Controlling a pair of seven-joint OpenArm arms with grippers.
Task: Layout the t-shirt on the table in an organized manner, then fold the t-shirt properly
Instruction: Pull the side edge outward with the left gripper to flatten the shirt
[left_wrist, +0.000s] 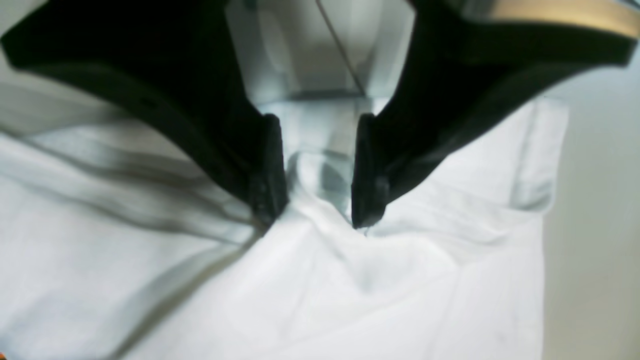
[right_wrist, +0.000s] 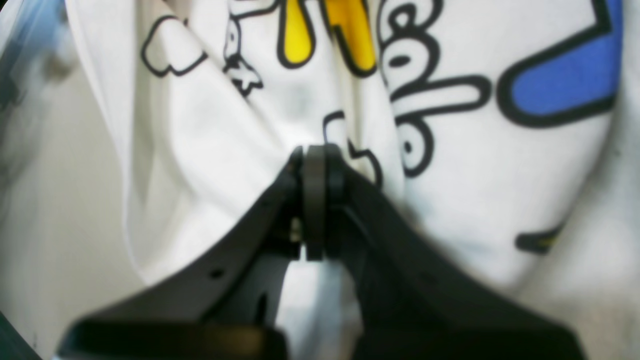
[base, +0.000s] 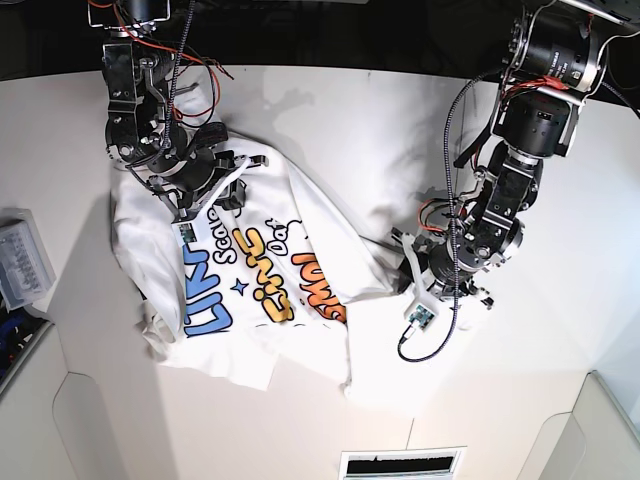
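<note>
Left tool (left_wrist: 320, 200): black, fingers (left_wrist: 267, 170) spread with a fold of plain white cloth rising between the tips; whether the tips truly grip it I cannot tell. In the base view this tool (base: 415, 268) sits right of centre, low over the cloth.
Right tool (right_wrist: 314, 165): black, fingertips pressed together, pinching a printed fold of cloth. In the base view it (base: 215, 178) is at the far left, on the shirt's far edge.
T-shirt: large white short-sleeved cotton t-shirt (base: 270, 290) with blue, yellow and orange cartoon lettering, lying rumpled on the bench, print up on the left part, plain white folded cloth toward the right. The left wrist view shows a plain sleeve hem (left_wrist: 535, 150); the right wrist view shows yellow and blue letters (right_wrist: 560, 80) beyond the tips.
Bench: flat matte off-white bench (base: 330, 110) under the shirt, bare on all sides of it.
Left edge: a small grey tray (base: 22, 262), apart from the shirt.
</note>
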